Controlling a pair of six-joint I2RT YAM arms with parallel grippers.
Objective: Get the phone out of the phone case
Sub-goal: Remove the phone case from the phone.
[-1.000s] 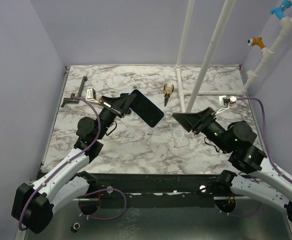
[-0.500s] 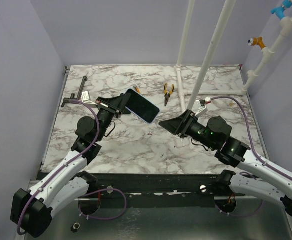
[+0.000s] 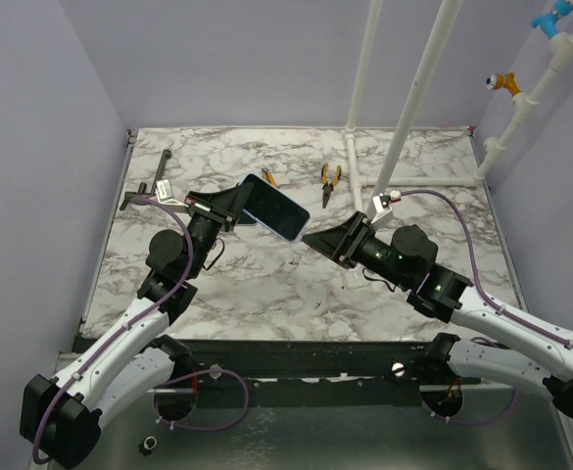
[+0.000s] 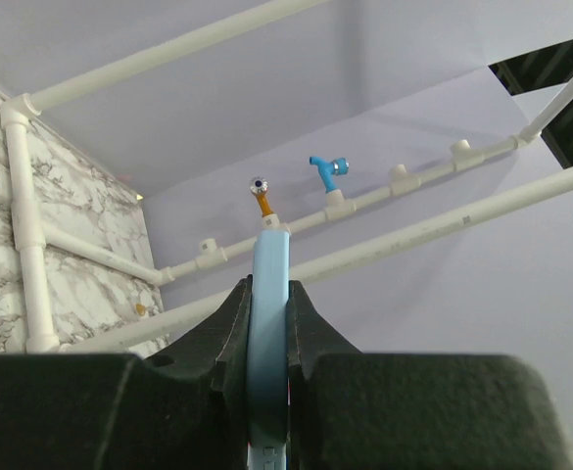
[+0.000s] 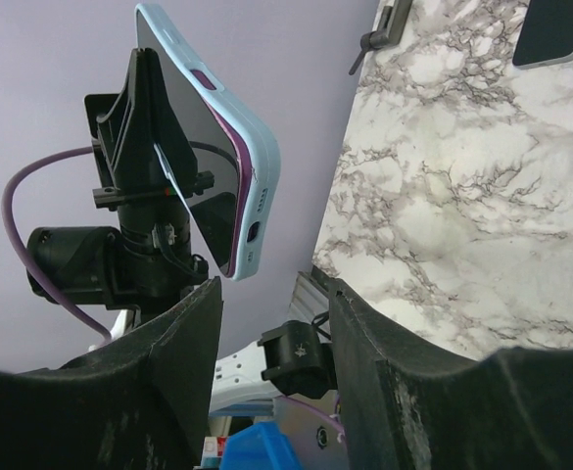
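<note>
The phone (image 3: 276, 208) sits in a light blue phone case (image 5: 259, 166), dark screen showing with a purple rim, and is held up above the marble table (image 3: 266, 284). My left gripper (image 3: 235, 204) is shut on its near end. In the left wrist view the case's blue edge (image 4: 269, 294) is clamped between both fingers (image 4: 229, 328). My right gripper (image 3: 315, 240) stands open just right of the phone's free end. In the right wrist view the phone's lower corner hangs above the gap between the open jaws (image 5: 274, 323), touching neither.
Yellow-handled pliers (image 3: 331, 181) and a small orange item (image 3: 268, 177) lie at the back. A black L-shaped tool (image 3: 147, 188) lies far left. White pipes (image 3: 404, 127) rise from the back right. A dark flat slab (image 5: 557, 29) lies on the table.
My right gripper has moved left toward the phone's free end, and its jaws have narrowed. My left gripper has shifted the phone slightly left and back, still gripping it.
</note>
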